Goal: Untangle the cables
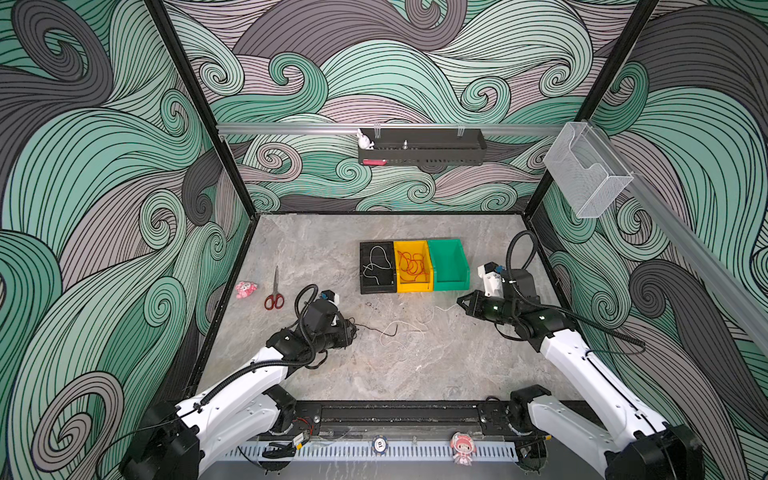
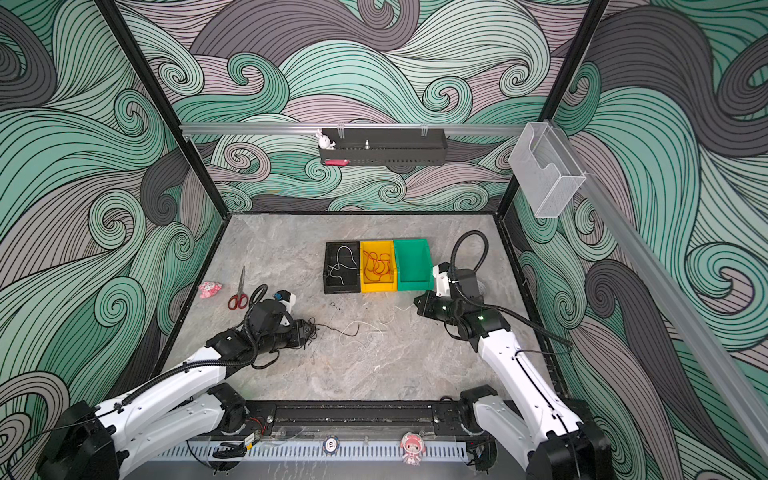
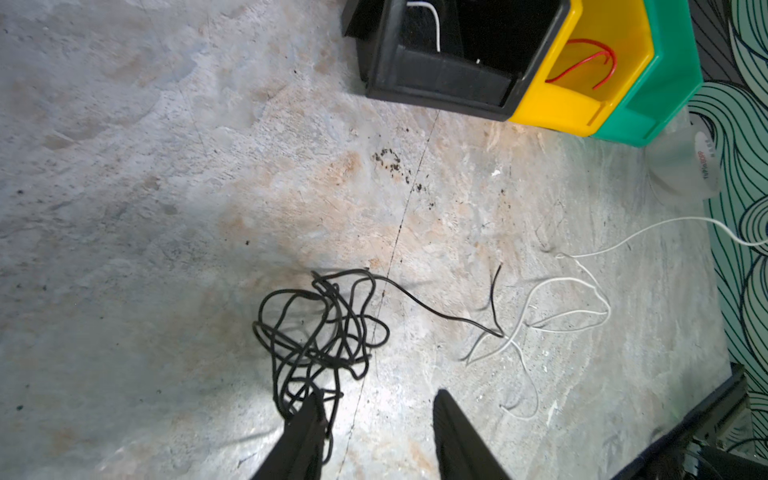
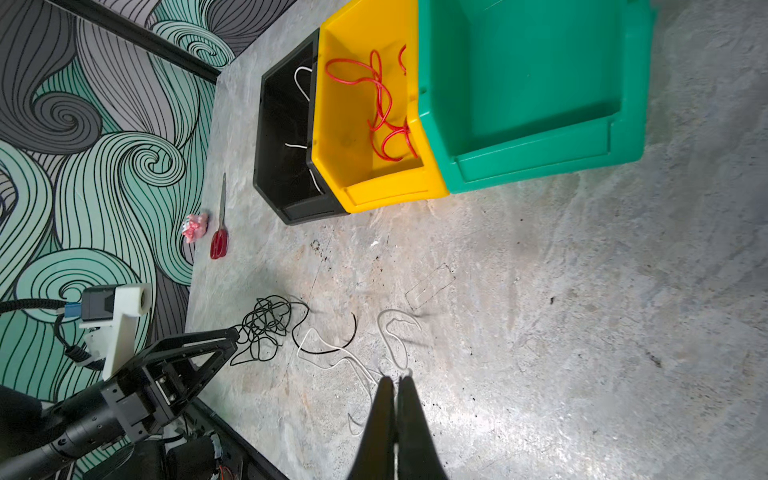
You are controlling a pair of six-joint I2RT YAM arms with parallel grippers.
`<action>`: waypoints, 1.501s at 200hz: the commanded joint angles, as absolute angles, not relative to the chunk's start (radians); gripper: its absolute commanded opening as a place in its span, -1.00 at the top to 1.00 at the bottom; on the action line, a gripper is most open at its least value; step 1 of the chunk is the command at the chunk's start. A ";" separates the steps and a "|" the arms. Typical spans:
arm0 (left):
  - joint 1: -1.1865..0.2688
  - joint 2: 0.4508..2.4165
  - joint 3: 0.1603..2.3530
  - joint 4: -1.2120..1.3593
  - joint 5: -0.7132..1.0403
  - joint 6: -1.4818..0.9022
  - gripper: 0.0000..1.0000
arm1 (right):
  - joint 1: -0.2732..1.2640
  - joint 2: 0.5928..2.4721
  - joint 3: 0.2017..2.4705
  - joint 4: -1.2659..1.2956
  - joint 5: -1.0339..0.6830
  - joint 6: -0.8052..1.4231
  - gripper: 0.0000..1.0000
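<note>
grey marbled desk (image 1: 415,374) inside wave-patterned walls is what you are working on. at its left edge lie a pink plush toy (image 1: 245,289) and, just beside it, red-handled scissors (image 1: 274,297), both well apart from the cables.

your left hand (image 3: 378,395) sits low over the desk, left of centre. the top views hide its fingers behind the wrist, but the left wrist view shows them parted, with bare desk between. the black cable (image 3: 320,328) is a knotted heap at one finger and touches it. nothing is gripped.

from that heap one black strand runs right and crosses the white cable (image 4: 392,311), which lies in loose loops mid-desk. the two overlap only at that crossing.

further back stand three bins in a touching row: black bin (image 1: 377,289), yellow bin (image 1: 415,286), green bin (image 1: 451,266). both top views show a second white cable (image 3: 436,29) lying in the black bin and the red cable (image 1: 411,266) coiled in the yellow one. the left wrist view catches only a short piece of each.

your right hand (image 4: 397,380) is on the right, in front of the green bin. its wrist view shows the fingers pressed together on the end of the white cable. in the left wrist view that end lifts off the desk towards it.
</note>
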State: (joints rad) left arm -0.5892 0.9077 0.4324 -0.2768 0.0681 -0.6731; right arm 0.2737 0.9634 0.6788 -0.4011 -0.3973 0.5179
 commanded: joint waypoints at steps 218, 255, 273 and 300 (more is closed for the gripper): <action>-0.588 0.938 0.436 -0.214 0.197 -0.672 0.01 | 0.768 1.313 0.727 -0.365 -0.215 0.458 0.13; -0.587 0.933 0.422 -0.206 0.196 -0.678 0.01 | 0.796 1.313 0.754 -0.431 -0.138 0.436 -0.18; -0.588 0.932 0.422 -0.207 0.196 -0.678 0.01 | 0.804 1.310 0.769 -0.469 -0.105 0.410 -0.30; -0.588 0.930 0.422 -0.210 0.196 -0.673 0.01 | 0.829 1.293 0.762 -0.409 -0.206 0.379 -0.56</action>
State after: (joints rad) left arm -0.5892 0.9428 0.4255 -0.2169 0.1883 -0.6670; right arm 0.8017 1.3128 0.7410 -0.4236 -0.1654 0.4232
